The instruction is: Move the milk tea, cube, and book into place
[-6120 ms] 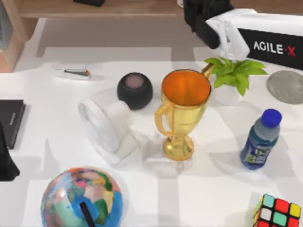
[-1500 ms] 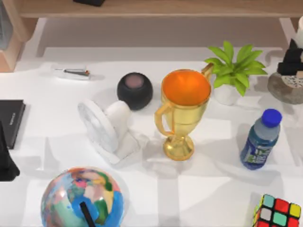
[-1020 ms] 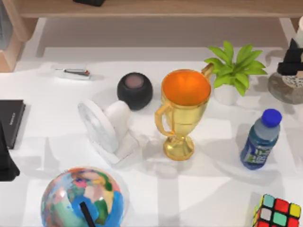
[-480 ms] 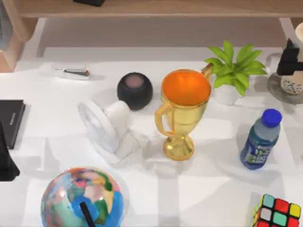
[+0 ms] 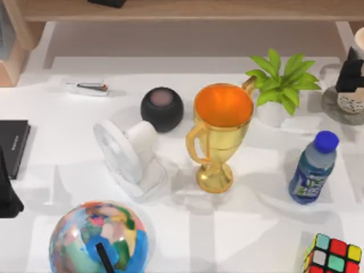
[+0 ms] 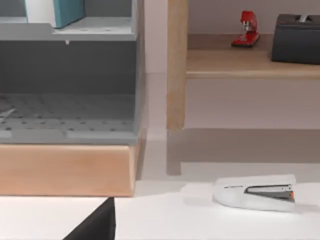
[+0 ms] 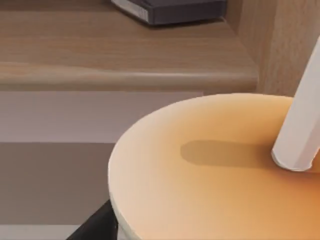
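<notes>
Gripping the milk tea (image 5: 351,100) near its upper body, the right gripper (image 5: 351,73) stands at the far right edge of the table, its dark fingers closed around the cup so that the speckled white base band shows just below them. The cup sits on, or only just above, a grey round coaster (image 5: 333,109); I cannot tell whether it touches. Holding it high on the wall and upright makes sense: the drink has a wide top and a straw, and a tilt would spill it. From the right wrist view the cup top (image 7: 210,165) lies directly beneath the jaws, a smooth, matte cream-orange disc with a pale rim, and a white faceted straw (image 7: 300,135) rises from it beside them.

The cube (image 5: 333,254) rests well apart from the jaws, at the table's near right corner, glossy coloured squares in a black grid, sharp-edged and easy to pinch across flat faces. A plastic blue-capped bottle (image 5: 313,168) stands between the cube and the gripped cup. The book (image 6: 55,11) stands on a grey shelf unit (image 6: 75,32), teal cover with pale page edges.

The left gripper (image 5: 7,190) is parked at the table's left edge beside a flat black book (image 5: 12,143); I cannot tell how its jaws stand.
</notes>
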`<state>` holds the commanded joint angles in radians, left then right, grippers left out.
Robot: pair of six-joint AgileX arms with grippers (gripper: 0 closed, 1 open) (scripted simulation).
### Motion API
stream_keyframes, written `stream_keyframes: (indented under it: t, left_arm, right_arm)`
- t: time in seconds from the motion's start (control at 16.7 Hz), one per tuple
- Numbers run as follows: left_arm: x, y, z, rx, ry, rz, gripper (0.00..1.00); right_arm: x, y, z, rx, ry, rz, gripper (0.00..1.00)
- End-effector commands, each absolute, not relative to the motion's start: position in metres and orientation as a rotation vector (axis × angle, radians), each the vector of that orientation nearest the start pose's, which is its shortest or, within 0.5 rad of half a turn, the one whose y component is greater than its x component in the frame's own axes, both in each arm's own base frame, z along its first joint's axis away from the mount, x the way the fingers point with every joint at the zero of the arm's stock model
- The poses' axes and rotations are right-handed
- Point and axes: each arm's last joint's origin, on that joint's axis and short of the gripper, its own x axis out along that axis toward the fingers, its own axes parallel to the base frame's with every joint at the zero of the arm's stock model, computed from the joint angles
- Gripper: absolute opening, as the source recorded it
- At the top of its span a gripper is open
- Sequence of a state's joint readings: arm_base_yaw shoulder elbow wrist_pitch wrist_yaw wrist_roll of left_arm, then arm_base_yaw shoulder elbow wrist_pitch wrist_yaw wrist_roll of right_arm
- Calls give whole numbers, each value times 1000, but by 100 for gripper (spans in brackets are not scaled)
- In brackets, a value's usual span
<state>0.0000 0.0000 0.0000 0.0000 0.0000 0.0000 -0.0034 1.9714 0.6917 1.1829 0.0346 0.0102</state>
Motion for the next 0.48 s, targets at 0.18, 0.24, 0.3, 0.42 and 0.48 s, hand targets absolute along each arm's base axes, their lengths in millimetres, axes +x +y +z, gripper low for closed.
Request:
stream_keyframes:
  t: [0.18, 0.24, 0.3, 0.42, 0.48]
  left_arm:
    - [106, -1, 160, 0, 0, 0, 100]
    - [106, -1, 160, 0, 0, 0, 100]
    - [106, -1, 160, 0, 0, 0, 100]
    - [106, -1, 160, 0, 0, 0, 100]
    - [106, -1, 160, 0, 0, 0, 100]
  right_arm:
    - [339, 2, 113, -7, 105, -14, 100]
    - [336, 3, 112, -7, 112, -9, 100]
    - [334, 4, 111, -7, 116, -5, 100]
    - [334, 4, 111, -7, 116, -5, 100]
    - [335, 3, 110, -7, 120, -8, 100]
